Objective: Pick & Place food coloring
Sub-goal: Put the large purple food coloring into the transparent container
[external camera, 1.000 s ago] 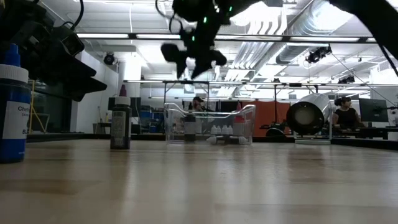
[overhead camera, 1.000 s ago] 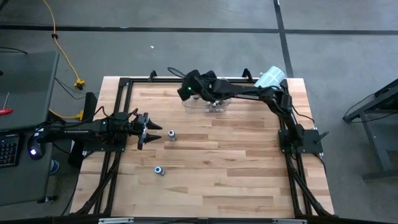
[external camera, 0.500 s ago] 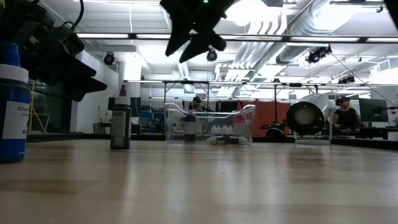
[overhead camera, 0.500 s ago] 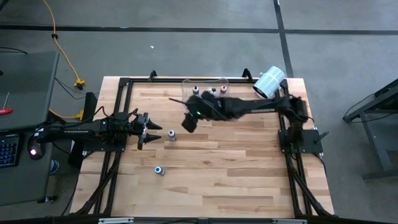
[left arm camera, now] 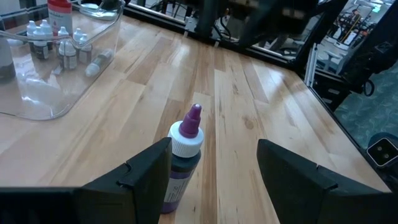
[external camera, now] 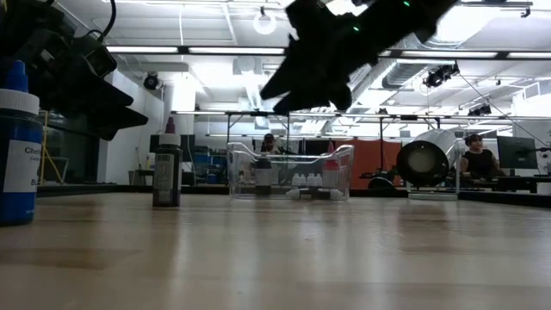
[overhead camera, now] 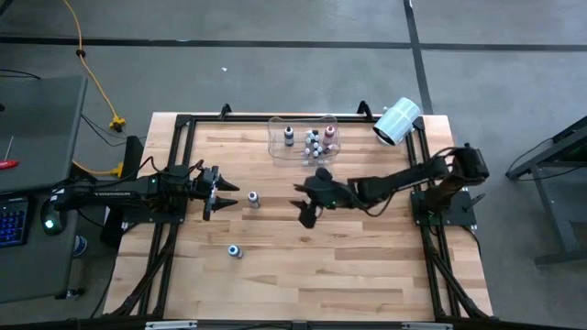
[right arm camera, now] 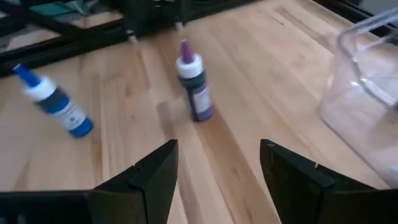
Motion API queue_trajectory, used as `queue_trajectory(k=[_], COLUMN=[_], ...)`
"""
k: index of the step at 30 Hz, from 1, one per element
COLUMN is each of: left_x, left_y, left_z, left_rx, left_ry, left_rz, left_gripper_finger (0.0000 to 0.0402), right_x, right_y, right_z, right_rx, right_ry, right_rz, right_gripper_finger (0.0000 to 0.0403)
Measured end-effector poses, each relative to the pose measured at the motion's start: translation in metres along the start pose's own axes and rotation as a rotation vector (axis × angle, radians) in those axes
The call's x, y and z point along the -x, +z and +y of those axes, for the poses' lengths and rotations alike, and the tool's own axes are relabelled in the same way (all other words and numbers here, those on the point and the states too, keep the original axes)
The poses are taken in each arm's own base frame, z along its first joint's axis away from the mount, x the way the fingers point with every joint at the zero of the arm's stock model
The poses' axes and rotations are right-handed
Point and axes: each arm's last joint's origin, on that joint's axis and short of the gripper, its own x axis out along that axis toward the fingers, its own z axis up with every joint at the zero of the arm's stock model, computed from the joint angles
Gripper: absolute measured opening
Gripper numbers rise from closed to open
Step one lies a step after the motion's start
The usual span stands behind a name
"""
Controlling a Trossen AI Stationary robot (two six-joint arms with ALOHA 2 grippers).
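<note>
A purple-tipped food coloring bottle [overhead camera: 253, 199] stands on its base on the table; in the left wrist view this bottle [left arm camera: 185, 155] is just ahead of my open left gripper [left arm camera: 214, 180]. A blue-capped bottle [overhead camera: 236, 250] stands nearer the near edge, upright in the low view [external camera: 17, 146]. My open right gripper [overhead camera: 305, 213] hovers mid-table, to the right of both; its wrist view shows the purple bottle [right arm camera: 194, 87] and the blue bottle [right arm camera: 56, 106] ahead. Several small bottles [overhead camera: 312, 140] sit in the clear bin [overhead camera: 275, 147].
The clear bin stands near the far edge, also seen in the low view [external camera: 290, 172]. A white paper roll [overhead camera: 397, 121] lies at the far right corner. A black frame [overhead camera: 183, 124] runs along the table edges. Bare wood lies near the near edge.
My right gripper has swung away from above the clear bin, toward the near edge and the table's middle, and now hangs lower, right of the purple bottle. The bin's bottles, hidden under the arm before, now show. My left arm has kept still.
</note>
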Motion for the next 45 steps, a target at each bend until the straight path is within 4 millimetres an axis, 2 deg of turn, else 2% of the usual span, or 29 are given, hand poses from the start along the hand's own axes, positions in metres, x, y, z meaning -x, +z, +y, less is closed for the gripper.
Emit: queue_trajectory(k=[5,10,15,23,29,35,38,45], left_x=[0.000,0.000,0.000,0.000,0.000,0.000,0.000,0.000], left_y=[0.000,0.000,0.000,0.000,0.000,0.000,0.000,0.000], left_z=[0.000,0.000,0.000,0.000,0.000,0.000,0.000,0.000], left_rx=[0.000,0.000,0.000,0.000,0.000,0.000,0.000,0.000], left_ry=[0.000,0.000,0.000,0.000,0.000,0.000,0.000,0.000], left_rz=[0.000,0.000,0.000,0.000,0.000,0.000,0.000,0.000], left_gripper_finger=[0.0234,0.0234,0.0234,0.0234,0.0234,0.0234,0.0234,0.0234], right_x=[0.002,-0.004,-0.026,-0.080,-0.112,-0.134,-0.138,-0.146], right_y=[-0.026,-0.024,-0.017,-0.009,-0.009,-0.006,-0.001,-0.009], right_z=[-0.001,-0.003,0.000,0.014,0.019,0.023,0.025,0.023], right_rx=[0.088,0.120,0.113,0.104,0.115,0.109,0.101,0.107], right_ry=[-0.029,-0.075,-0.084,-0.003,-0.003,-0.008,-0.001,-0.012], right_rz=[-0.008,-0.033,-0.052,-0.128,-0.150,-0.165,-0.189,-0.161], right_gripper_finger=[0.0216,0.0216,0.0216,0.0216,0.0216,0.0216,0.0216,0.0216])
